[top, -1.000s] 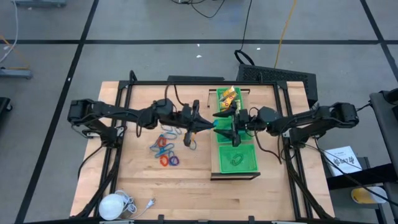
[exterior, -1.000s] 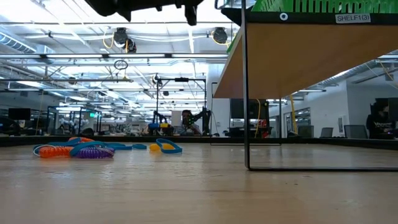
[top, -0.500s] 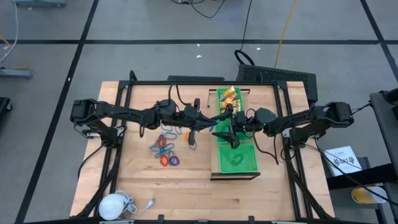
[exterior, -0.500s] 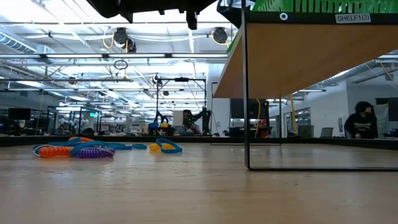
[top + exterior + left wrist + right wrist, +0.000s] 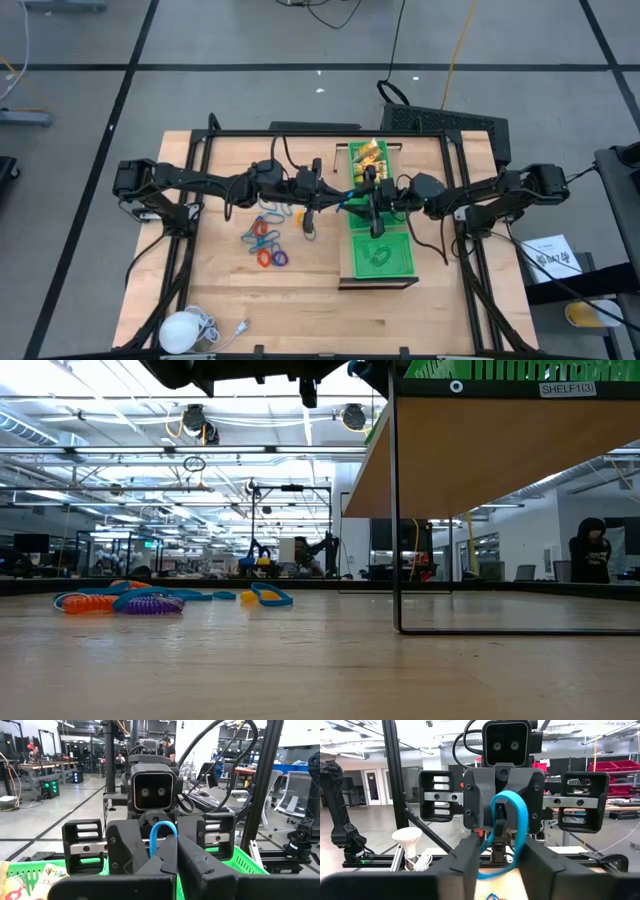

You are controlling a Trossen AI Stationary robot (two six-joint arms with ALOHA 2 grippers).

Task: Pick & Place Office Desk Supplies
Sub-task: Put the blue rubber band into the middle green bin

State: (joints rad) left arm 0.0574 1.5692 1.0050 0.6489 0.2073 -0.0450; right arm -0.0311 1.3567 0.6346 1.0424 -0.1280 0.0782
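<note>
Overhead, we had our left gripper (image 5: 338, 203) and right gripper (image 5: 352, 201) meeting tip to tip at the green tray's (image 5: 398, 268) edge, a blue ring (image 5: 346, 203) between them; yellow packets (image 5: 371, 154) already lay in the tray. Low down, several rings (image 5: 130, 600) remained on the table (image 5: 320, 670). Both wrist views showed the ring (image 5: 161, 837) clamped by our left jaws, our right jaws closing around it (image 5: 509, 827): a handover, we judged, with much left.

From my station I can read just one label: "SHELF1(3)", dark letters on a small white tag (image 5: 573, 389) at the upper right of the low view, fixed to the front edge of the raised wooden shelf (image 5: 480, 455). I can read nothing else.
</note>
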